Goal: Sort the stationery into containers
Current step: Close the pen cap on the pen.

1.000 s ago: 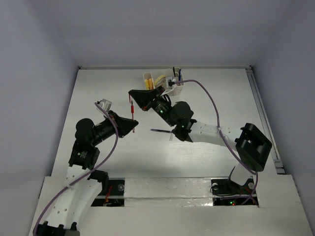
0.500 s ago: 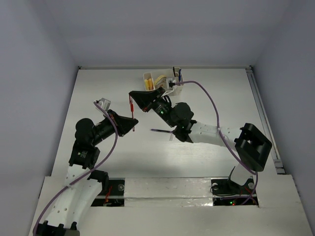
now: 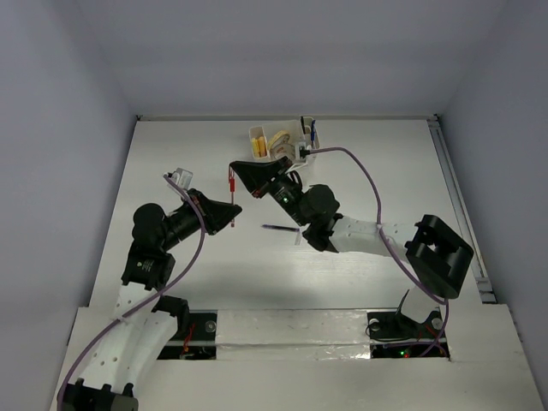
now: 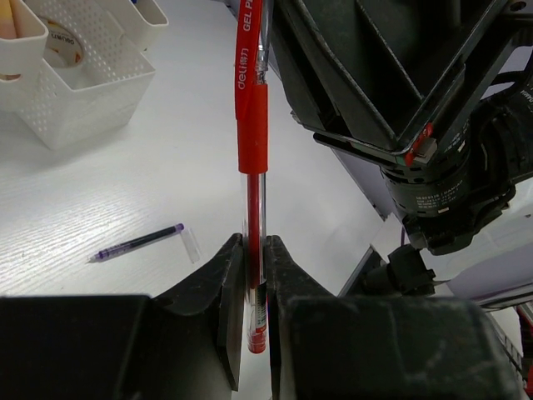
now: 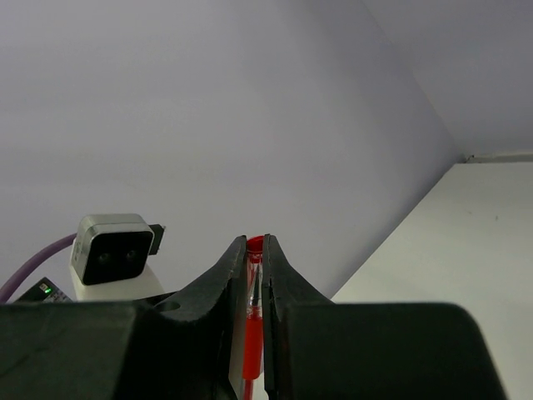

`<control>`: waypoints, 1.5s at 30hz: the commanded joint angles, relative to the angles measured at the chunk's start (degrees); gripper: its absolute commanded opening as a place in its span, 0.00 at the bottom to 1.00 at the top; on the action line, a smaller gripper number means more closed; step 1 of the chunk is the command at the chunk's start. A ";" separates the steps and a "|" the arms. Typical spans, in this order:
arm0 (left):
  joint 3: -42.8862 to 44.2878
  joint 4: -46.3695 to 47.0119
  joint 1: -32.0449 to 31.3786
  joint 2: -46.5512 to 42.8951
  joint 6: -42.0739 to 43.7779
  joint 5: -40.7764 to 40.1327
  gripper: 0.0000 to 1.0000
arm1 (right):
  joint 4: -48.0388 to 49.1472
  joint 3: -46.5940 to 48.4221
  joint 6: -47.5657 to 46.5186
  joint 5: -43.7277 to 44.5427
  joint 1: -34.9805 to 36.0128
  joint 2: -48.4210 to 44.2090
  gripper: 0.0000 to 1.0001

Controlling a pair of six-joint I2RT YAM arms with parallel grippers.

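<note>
The red pen [image 3: 231, 181] is off the worktop [image 3: 385, 171], held in the air left of centre with a gripper on each end. It is a slim gel pen with a clear plastic barrel, a red rubbery grip sleeve and white lettering on its cap end [image 4: 252, 125]. The left gripper [image 3: 234, 211] has its two black, flat-faced fingers clamped on the pen's clear lower barrel [image 4: 254, 283]. The right gripper [image 3: 234, 168] pinches the pen's far end, its jaws nearly together with only the thin red shaft [image 5: 254, 333] between them.

Just right of the pen, a thin purple pen [image 3: 278, 228] lies flat on the matte white worktop, with a small clear cap beside it [image 4: 191, 244].

Farther off, near the far edge, sits the white organizer [image 3: 257, 130], a boxy plastic tray with perforated walls [image 4: 83, 108]. Its left compartment holds yellow sticks [image 3: 259, 144], its middle one a tape roll [image 3: 280, 141], and a blue pen [image 3: 314, 133] stands in its right side.
</note>
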 commanded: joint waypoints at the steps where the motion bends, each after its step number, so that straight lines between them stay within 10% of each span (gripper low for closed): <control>1: 4.10 6.44 0.30 -0.12 -0.12 -1.73 0.00 | 0.35 -2.09 -1.85 -1.31 0.38 -1.57 0.00; 29: 13.51 -3.23 0.30 0.67 8.76 -1.73 0.00 | -26.99 -3.23 2.97 -30.92 -0.15 -4.65 0.00; 45: 11.76 -2.95 0.30 2.61 8.31 0.12 0.00 | -25.41 -11.33 4.11 -24.53 0.21 -8.07 0.00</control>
